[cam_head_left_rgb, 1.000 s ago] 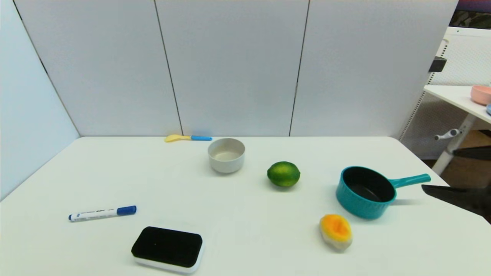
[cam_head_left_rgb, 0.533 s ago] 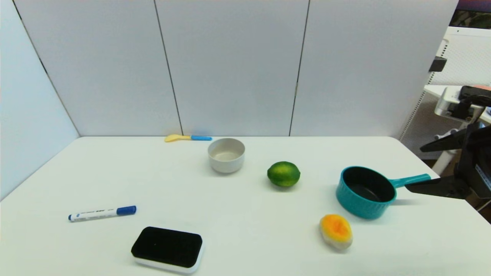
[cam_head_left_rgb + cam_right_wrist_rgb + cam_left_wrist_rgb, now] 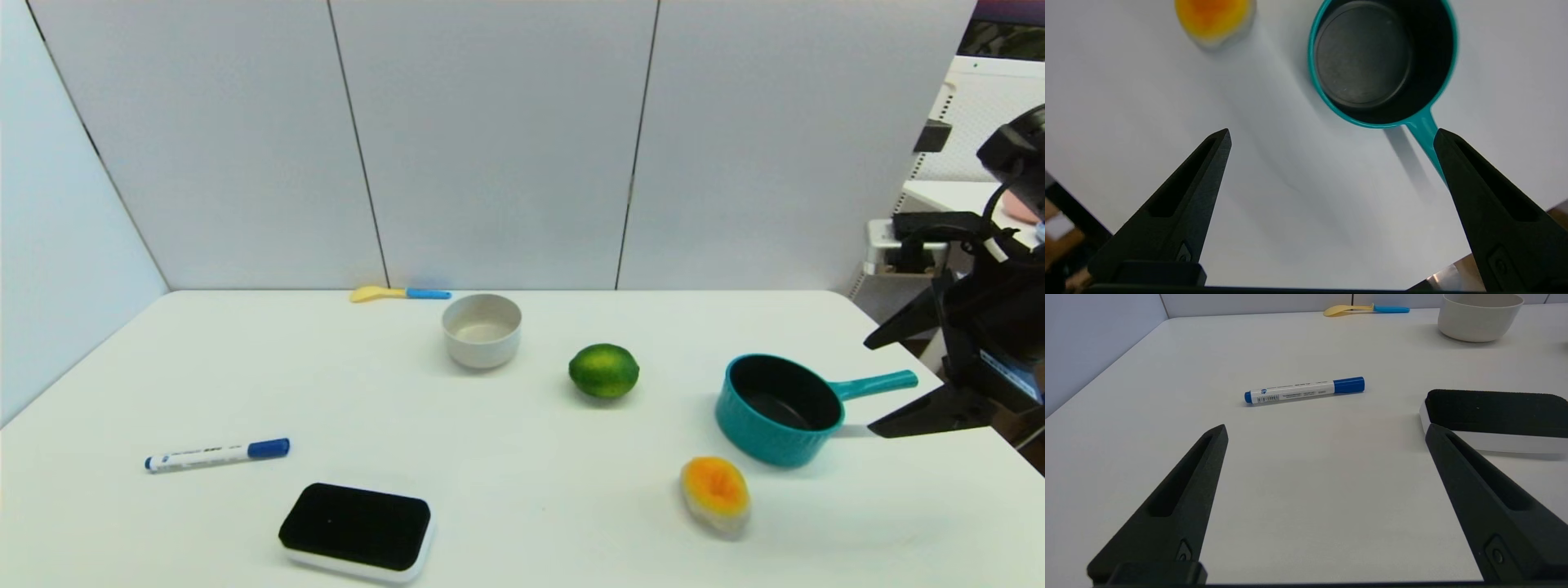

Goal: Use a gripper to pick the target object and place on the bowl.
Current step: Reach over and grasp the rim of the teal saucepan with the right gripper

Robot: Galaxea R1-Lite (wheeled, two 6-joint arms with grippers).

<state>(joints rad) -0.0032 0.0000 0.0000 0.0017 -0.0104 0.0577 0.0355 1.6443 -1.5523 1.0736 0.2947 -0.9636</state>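
Note:
The teal saucepan (image 3: 780, 410) stands on the white table at the right, its handle pointing right; it also shows in the right wrist view (image 3: 1382, 61). My right gripper (image 3: 873, 384) hangs open above the table's right edge, just past the handle's end, and shows open in its wrist view (image 3: 1331, 136). One finger covers the handle's tip there. The off-white bowl (image 3: 482, 330) stands empty near the back middle, also in the left wrist view (image 3: 1479, 315). My left gripper (image 3: 1327, 430) is open and empty, low over the front left of the table, out of the head view.
A green lime (image 3: 604, 371) lies between bowl and saucepan. An orange melon piece (image 3: 715, 492) lies just in front of the saucepan. A blue marker (image 3: 217, 454) and a black eraser (image 3: 357, 530) lie front left. A yellow-blue spoon (image 3: 399, 294) lies by the back wall.
My right arm has come into view at the right edge and its open gripper now hangs lower, by the saucepan's handle end. Nothing on the table has moved.

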